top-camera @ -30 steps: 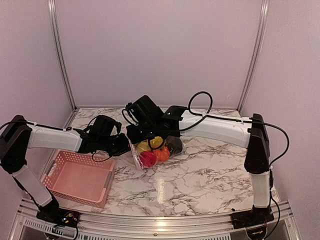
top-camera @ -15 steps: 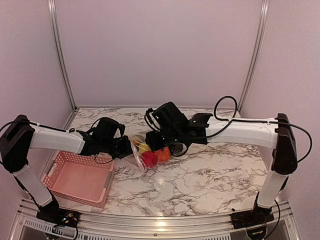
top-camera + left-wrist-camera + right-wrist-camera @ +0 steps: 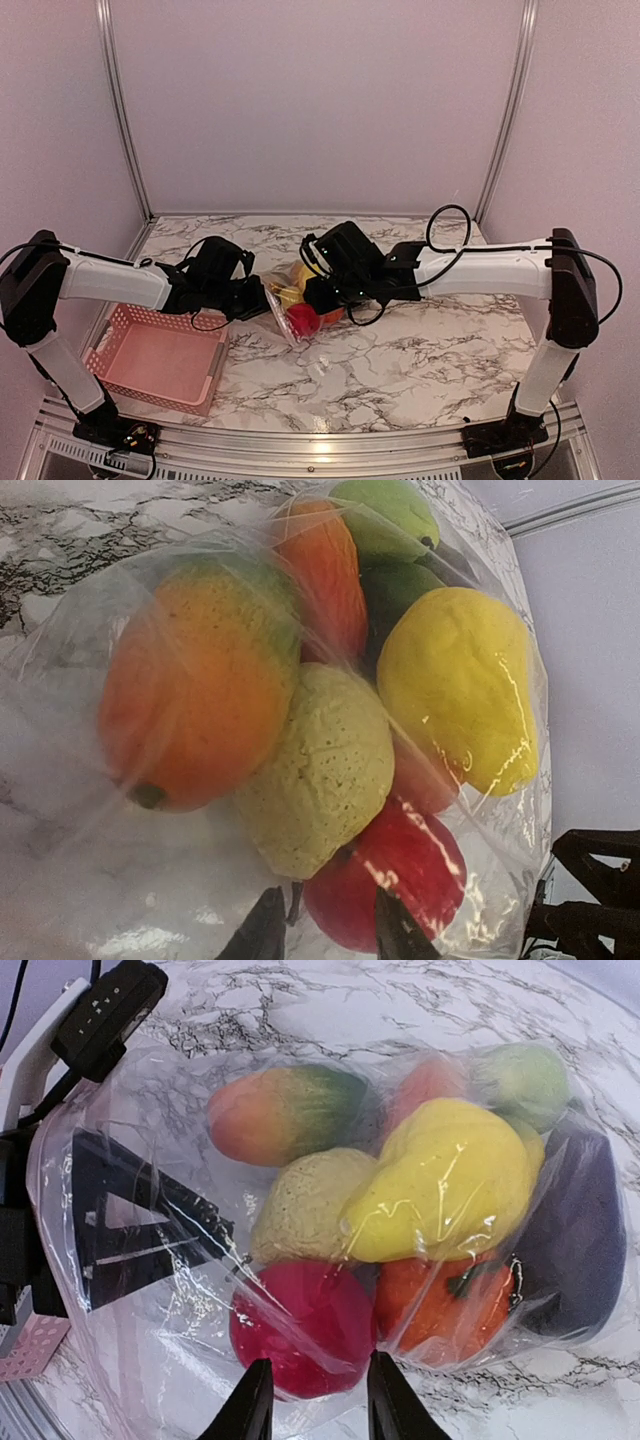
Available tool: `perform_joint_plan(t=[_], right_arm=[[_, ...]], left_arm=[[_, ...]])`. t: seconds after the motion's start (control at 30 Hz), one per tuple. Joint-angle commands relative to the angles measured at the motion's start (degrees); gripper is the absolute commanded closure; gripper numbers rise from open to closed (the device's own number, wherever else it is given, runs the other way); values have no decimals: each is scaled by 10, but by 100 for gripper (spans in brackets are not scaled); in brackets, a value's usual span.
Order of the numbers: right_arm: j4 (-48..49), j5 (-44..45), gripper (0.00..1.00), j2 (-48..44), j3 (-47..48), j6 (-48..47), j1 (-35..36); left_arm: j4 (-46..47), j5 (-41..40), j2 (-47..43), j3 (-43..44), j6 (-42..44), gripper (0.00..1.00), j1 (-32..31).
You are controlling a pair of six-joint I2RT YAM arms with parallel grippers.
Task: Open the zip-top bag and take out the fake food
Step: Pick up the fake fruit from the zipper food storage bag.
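The zip-top bag (image 3: 290,300) lies on the marble table between both arms, still holding the fake food: a red apple (image 3: 300,1335), yellow pear (image 3: 450,1190), orange pumpkin (image 3: 440,1305), purple eggplant (image 3: 580,1240) and an orange-green mango (image 3: 200,690). My left gripper (image 3: 330,935) is at the bag's left end (image 3: 258,300), open, its tips straddling clear film in front of the apple (image 3: 400,870). My right gripper (image 3: 320,1400) is pressed against the bag from the right (image 3: 318,300), open, with the apple's near edge and film between its tips. The zip strip cannot be made out.
A pink mesh basket (image 3: 150,360) stands at the near left beside the left arm. The left gripper's fingers (image 3: 130,1210) show dark through the bag in the right wrist view. Pale walls with metal rails close off the back and sides.
My right gripper drew off the top of the bag toward the right, then came down against its right side with jaws narrower. The left gripper stayed at the bag's left end, jaws slightly wider.
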Motion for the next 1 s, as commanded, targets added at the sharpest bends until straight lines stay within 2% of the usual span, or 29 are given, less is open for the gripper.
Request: perform_joint_plan(t=[0.0,0.97], right_arm=[[22,-11,70,-3,-8,10,-4],[18,-20,77,70,0,31,-5]], left_arm=[[-14,-6,-10,4,16,67,-7],[-9,7,0,1,47,63,-12]])
